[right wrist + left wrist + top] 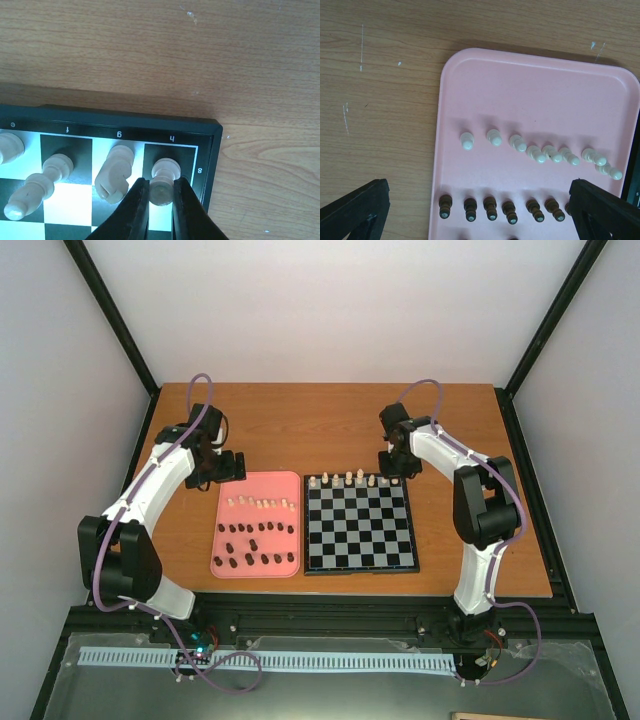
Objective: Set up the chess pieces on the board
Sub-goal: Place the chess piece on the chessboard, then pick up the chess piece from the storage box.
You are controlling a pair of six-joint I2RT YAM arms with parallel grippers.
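Observation:
The board [360,568] lies right of centre, with several cream chess pieces [348,478] along its far row. My right gripper [161,192] is shut on a small cream piece [164,175] that stands on the black corner square marked h and 8. A cream knight [115,172] stands on the square to its left, and a taller cream piece [37,187] stands beyond that. My left gripper [480,215] hangs open over the pink tray [535,90], above a row of cream pieces [540,154] and a row of dark pieces [490,207]. Nothing is between its fingers [355,210].
The pink tray [258,574] sits directly left of the board, both near the table's front edge. Bare wooden table [330,420] stretches behind them. The board's raised black rim [125,122] runs just past the held piece.

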